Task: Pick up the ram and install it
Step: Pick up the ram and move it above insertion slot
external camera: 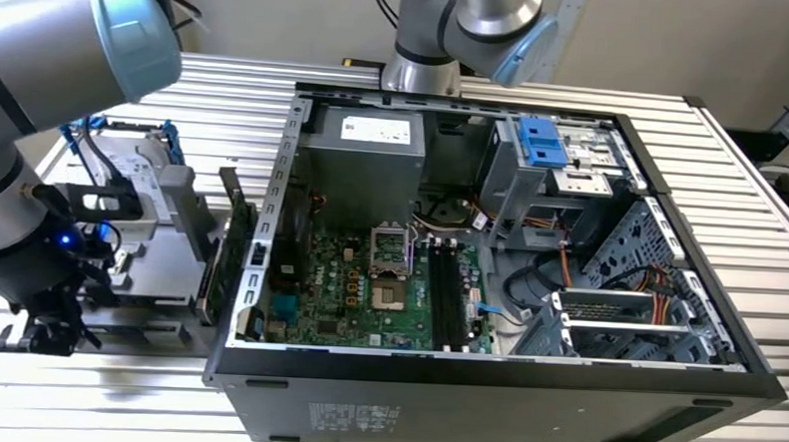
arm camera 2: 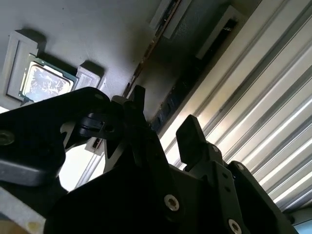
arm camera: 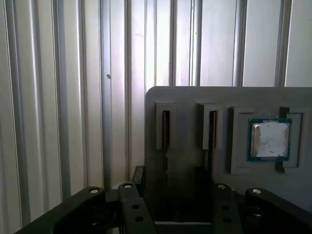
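The gripper [external camera: 46,338] is hanging low over the ribbed metal table [arm camera: 58,97], at the exterior view's left. Its black fingers [arm camera 2: 191,139] are standing apart with nothing caught between them. Just past the fingertips a flat grey holder [arm camera: 185,102] is lying on the table. The ram [arm camera: 165,130] is sitting edge-on in one of the holder's two narrow slots, close to the fingers. The second slot [arm camera: 212,129] beside it is showing dark, and I cannot tell what it holds. A square processor chip [arm camera: 269,139] is resting in a pocket just beside those slots.

Further on, a green expansion card [external camera: 230,239] is standing upright between the grey fixture and the open computer case [external camera: 494,385]. Inside the case the motherboard [external camera: 352,289] is lying flat, with its long black memory slots [external camera: 445,293] running side by side. Toward the back, a hard drive in a blue frame [external camera: 118,159] is sitting on the fixture. The arm's base [external camera: 421,72] is rising behind the case.
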`<move>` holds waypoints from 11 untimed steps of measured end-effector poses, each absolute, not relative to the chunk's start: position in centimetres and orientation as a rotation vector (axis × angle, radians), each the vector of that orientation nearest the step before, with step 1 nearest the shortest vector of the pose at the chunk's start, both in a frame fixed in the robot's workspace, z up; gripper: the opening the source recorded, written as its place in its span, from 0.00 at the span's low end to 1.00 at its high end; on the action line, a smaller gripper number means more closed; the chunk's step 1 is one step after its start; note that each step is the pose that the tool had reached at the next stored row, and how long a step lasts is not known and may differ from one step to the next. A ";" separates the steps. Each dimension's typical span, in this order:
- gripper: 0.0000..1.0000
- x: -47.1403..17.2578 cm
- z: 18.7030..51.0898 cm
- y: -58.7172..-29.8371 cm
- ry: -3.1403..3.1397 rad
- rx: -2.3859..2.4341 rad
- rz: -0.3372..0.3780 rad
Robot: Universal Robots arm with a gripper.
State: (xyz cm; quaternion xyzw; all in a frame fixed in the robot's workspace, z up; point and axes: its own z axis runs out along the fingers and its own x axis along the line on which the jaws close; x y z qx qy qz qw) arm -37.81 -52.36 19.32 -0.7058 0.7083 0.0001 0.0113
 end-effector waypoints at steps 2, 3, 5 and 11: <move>1.00 -37.8 19.3 -52.4 2.209 -2.202 0.000; 1.00 -37.8 19.3 -52.4 2.209 -2.202 0.000; 1.00 -37.8 19.3 -52.4 2.210 -2.202 0.000; 0.00 -37.8 19.3 -52.4 2.209 -2.202 0.000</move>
